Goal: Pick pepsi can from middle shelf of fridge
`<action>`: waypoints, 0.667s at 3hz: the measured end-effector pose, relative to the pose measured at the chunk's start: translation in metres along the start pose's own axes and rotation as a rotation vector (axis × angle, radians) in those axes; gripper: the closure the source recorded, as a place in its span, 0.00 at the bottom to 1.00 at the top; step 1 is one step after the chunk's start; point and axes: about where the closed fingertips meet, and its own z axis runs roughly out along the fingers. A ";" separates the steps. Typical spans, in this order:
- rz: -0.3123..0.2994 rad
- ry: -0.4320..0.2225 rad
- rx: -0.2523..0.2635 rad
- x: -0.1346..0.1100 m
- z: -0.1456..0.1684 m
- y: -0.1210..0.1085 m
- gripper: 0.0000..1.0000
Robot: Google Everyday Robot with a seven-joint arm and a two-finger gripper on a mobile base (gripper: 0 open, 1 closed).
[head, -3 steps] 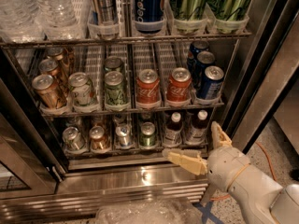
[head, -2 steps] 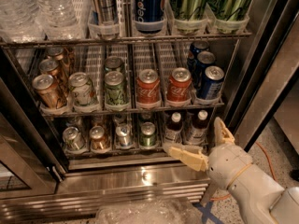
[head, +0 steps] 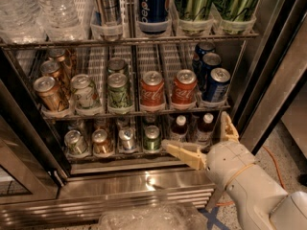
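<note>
The fridge (head: 144,186) stands open in the camera view. Its middle shelf (head: 134,113) holds short cans in rows. The pepsi can (head: 216,85) is dark blue with a silver top and stands at the front of the far-right row, with two more blue cans behind it. My gripper (head: 200,135) is open and empty, below and slightly left of that can, in front of the bottom shelf. Its fingers (head: 180,152) are cream-coloured and spread wide apart.
Two red Coca-Cola cans (head: 152,90) stand left of the blue can, then green and gold cans. A tall blue pepsi can (head: 153,6) and water bottles (head: 57,6) fill the top rack. Small brown bottles (head: 180,127) stand behind the gripper. The door frame (head: 273,90) rises at right.
The gripper has risen slightly and shifted a little toward the shelves. The cans have not moved.
</note>
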 end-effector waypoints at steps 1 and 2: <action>-0.048 0.012 0.015 0.001 0.001 -0.005 0.00; -0.082 0.010 0.033 0.000 -0.004 -0.020 0.00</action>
